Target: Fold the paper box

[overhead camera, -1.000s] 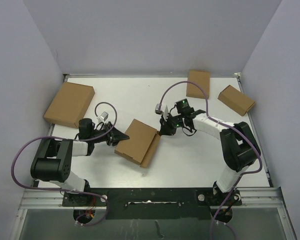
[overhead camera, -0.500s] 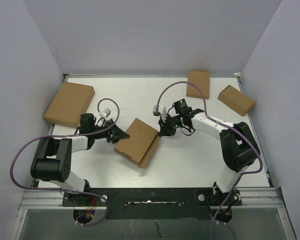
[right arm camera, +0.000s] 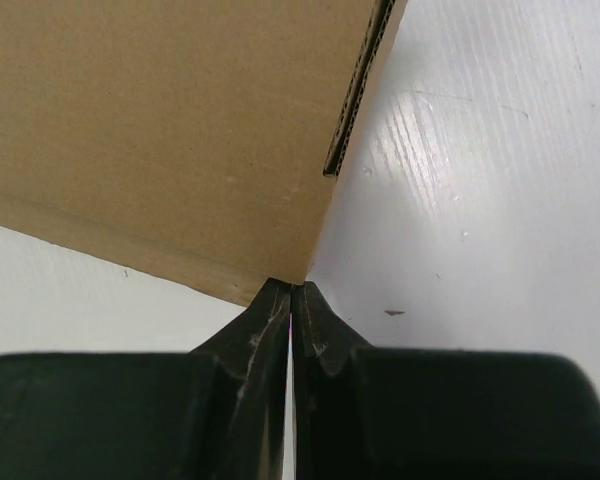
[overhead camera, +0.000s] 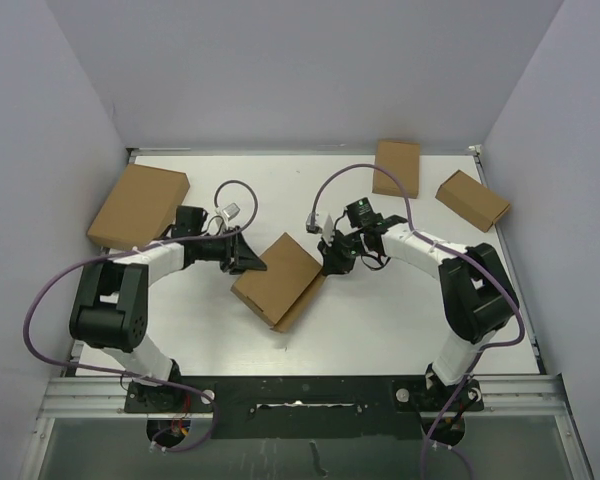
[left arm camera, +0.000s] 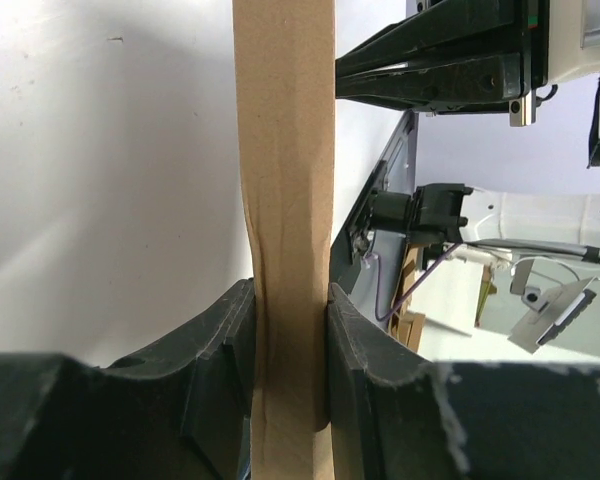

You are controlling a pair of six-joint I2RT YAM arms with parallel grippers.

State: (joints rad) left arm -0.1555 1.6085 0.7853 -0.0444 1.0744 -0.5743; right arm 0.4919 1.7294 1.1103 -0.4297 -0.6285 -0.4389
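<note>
Student: Paper box (overhead camera: 278,278), overhead view: where does it lie?

Arm: At mid-frame on the white table (overhead camera: 400,310), lying tilted between my two grippers.

Student: And the left gripper (overhead camera: 248,262)?

Arm: It meets the box's upper left edge. In the left wrist view my fingers (left arm camera: 220,345) are clamped on the paper box (left arm camera: 285,150), whose edge runs up the centre of the frame between them.

Student: The right gripper (overhead camera: 330,265)?

Arm: Its jaws are nearly shut and pinch the box's corner. In the right wrist view my fingertips (right arm camera: 275,310) sit at the lower corner of the paper box (right arm camera: 170,120).

Student: Other items?

Arm: A larger box (overhead camera: 140,208) lies at the left. A smaller box (overhead camera: 397,167) and a second smaller box (overhead camera: 472,200) lie at the upper right, well apart from mine.
</note>
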